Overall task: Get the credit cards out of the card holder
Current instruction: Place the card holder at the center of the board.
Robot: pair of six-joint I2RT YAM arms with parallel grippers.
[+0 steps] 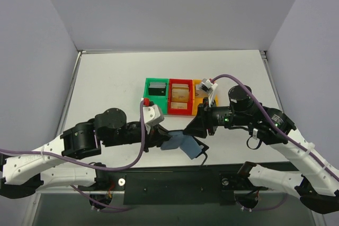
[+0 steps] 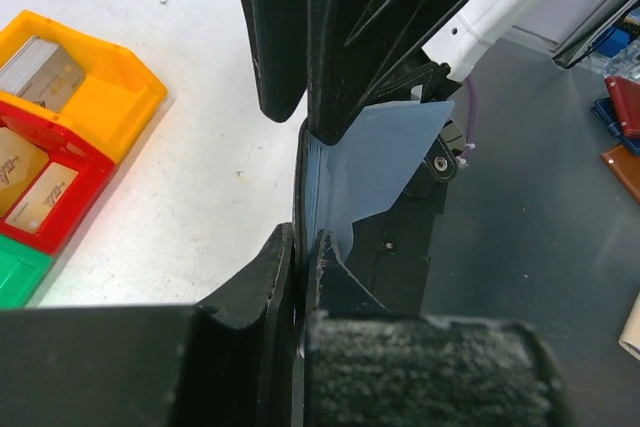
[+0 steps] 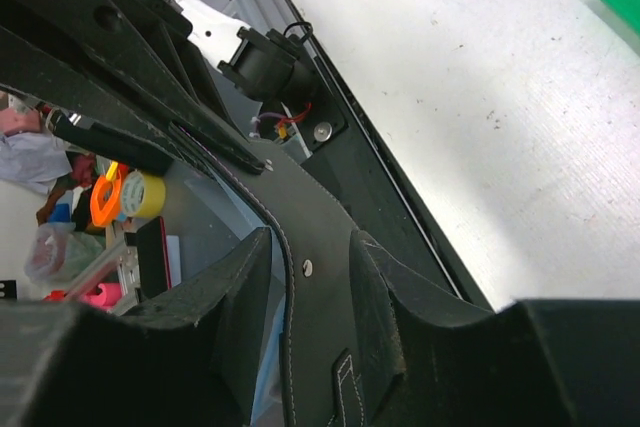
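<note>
The card holder [image 1: 173, 142] hangs open between my two grippers above the table's near edge, two pale blue-grey panels facing up and a black flap [image 1: 194, 150] drooping to the right. My left gripper [image 1: 161, 140] is shut on its left edge; in the left wrist view [image 2: 303, 239] the jaws pinch the thin edge below the blue panel [image 2: 380, 162]. My right gripper [image 1: 190, 130] is closing on the holder; in the right wrist view [image 3: 310, 252] the stitched black flap [image 3: 320, 287] runs between the fingers. No card shows inside the holder.
Green bin [image 1: 149, 100], red bin [image 1: 171, 110] and orange bin [image 1: 196, 100] stand in a row just behind the grippers, with cards lying in them. The black base bar [image 1: 175, 181] runs along the near edge. Both arms' cables loop nearby.
</note>
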